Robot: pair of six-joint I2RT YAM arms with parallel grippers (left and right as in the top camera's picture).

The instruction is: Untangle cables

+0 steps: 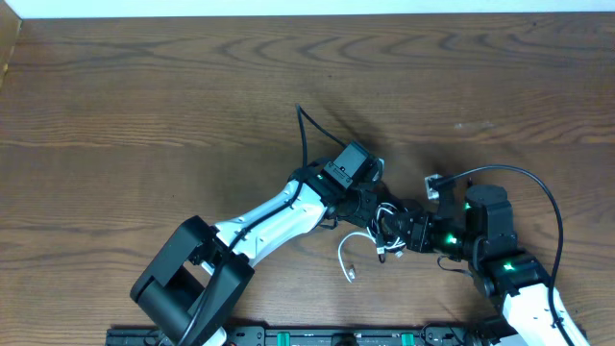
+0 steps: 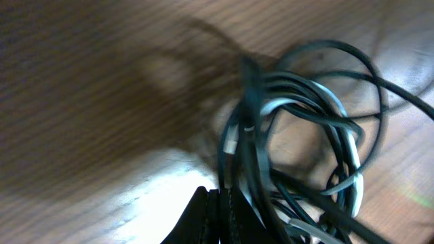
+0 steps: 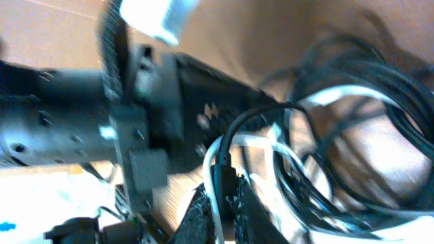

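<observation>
Your left end effector [image 2: 215, 215] and right end effector [image 3: 218, 210] each pinch the cables [image 1: 387, 227], which are not yet untangled.

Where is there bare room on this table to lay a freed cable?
Bare wood: the far half of the table beyond both arms, and the left side past the left arm. Crowded: near-centre, where the left gripper and right gripper meet at the cable tangle, white cable trailing toward the near edge.

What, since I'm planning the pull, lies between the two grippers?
The tangled black and white cables, bridging left gripper and right gripper; clearest in the overhead view.
</observation>
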